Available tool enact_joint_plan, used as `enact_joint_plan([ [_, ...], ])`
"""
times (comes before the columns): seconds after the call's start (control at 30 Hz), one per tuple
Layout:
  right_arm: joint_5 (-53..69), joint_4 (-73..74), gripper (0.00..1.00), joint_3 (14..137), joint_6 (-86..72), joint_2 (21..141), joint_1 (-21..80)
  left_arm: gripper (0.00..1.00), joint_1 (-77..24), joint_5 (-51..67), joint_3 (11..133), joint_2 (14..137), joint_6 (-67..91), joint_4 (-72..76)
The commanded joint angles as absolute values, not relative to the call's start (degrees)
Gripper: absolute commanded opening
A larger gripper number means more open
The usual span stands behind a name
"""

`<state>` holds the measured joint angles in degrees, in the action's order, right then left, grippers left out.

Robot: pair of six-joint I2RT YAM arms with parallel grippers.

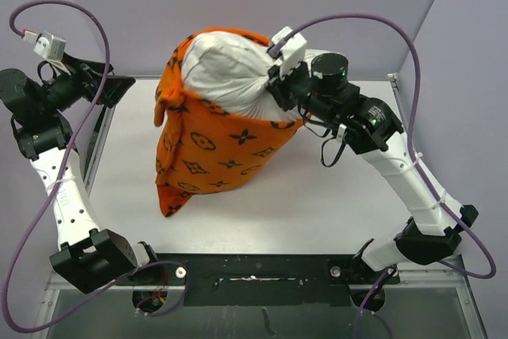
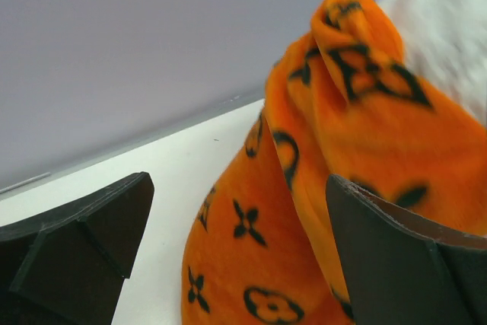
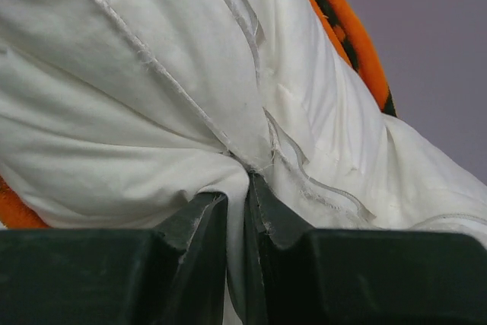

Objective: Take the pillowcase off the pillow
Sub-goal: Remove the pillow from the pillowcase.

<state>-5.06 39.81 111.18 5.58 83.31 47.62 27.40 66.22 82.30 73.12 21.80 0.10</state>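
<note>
Your left end effector (image 1: 111, 86) hangs by the far-left corner of the bench (image 1: 317, 220), fingers spread wide and empty. It points at the pillowcase (image 1: 222, 156), probably lined up to grab its bunched upper edge. Pillowcase hangs in the air over mid-bench, orange plush wrapping the lower part of the pillow (image 1: 230, 69); white top bulges out the opening. Your right end effector (image 1: 279, 89) pinches a gathered fold of pillow at its seam, jaws nearly closed, likely anchoring it so the cover can slide off.
</note>
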Motion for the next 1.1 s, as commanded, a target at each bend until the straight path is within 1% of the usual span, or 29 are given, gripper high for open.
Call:
enact_joint_plan([
  [0.0,-13.53,40.02,0.00,113.64,-3.33,83.18,37.71,0.98,27.13,75.33,79.16,70.69,19.59,2.17],
  [0.07,-13.08,40.65,0.00,111.25,-5.23,82.16,35.25,0.98,25.26,77.30,78.02,69.27,12.95,-3.97],
  [0.13,-12.39,40.08,0.00,107.61,-5.76,80.37,34.34,0.98,21.20,76.67,78.30,68.32,0.14,-20.20],
  [0.2,-12.40,39.70,0.00,103.28,-6.07,78.15,33.62,0.98,14.20,70.26,78.52,68.20,-16.69,-35.76],
  [0.27,-11.85,38.97,0.00,98.29,-6.79,75.30,31.92,0.98,7.20,62.15,76.87,69.13,-27.44,-42.33],
  [0.3,-11.01,38.20,0.00,95.80,-7.03,73.73,30.91,0.98,5.05,58.97,75.70,69.91,-29.62,-42.42],
  [0.37,-8.79,37.95,0.00,91.61,-7.81,70.81,28.02,0.98,4.03,55.57,74.54,72.54,-30.59,-39.98],
  [0.47,-3.44,36.93,0.00,84.80,-6.55,66.06,23.43,0.98,4.09,50.07,78.06,78.84,-34.78,-40.18],
  [0.53,2.16,34.30,0.00,79.15,-4.93,62.13,20.94,0.98,4.77,46.41,80.35,82.25,-35.84,-37.41],
  [0.6,8.56,31.72,0.00,74.08,-4.40,58.53,18.73,0.98,6.35,46.30,82.47,84.63,-34.87,-32.94],
  [0.67,13.68,29.88,0.00,69.91,-4.26,56.00,17.57,0.98,7.01,47.09,85.72,87.43,-34.20,-32.37],
  [0.77,12.26,30.84,0.00,65.81,-5.81,54.58,16.79,0.98,6.80,47.54,90.56,92.78,-32.93,-35.94],
  [0.83,11.35,31.79,0.00,62.98,-7.11,53.89,15.61,0.98,6.68,48.10,91.05,95.33,-29.55,-34.96],
  [0.9,10.73,31.88,0.00,59.63,-8.31,52.51,14.46,0.98,6.30,49.32,89.85,96.91,-28.08,-33.78],
  [1.07,6.88,37.40,0.00,56.72,-8.92,51.93,10.46,0.98,1.73,47.77,84.69,99.27,-34.64,-32.09],
])
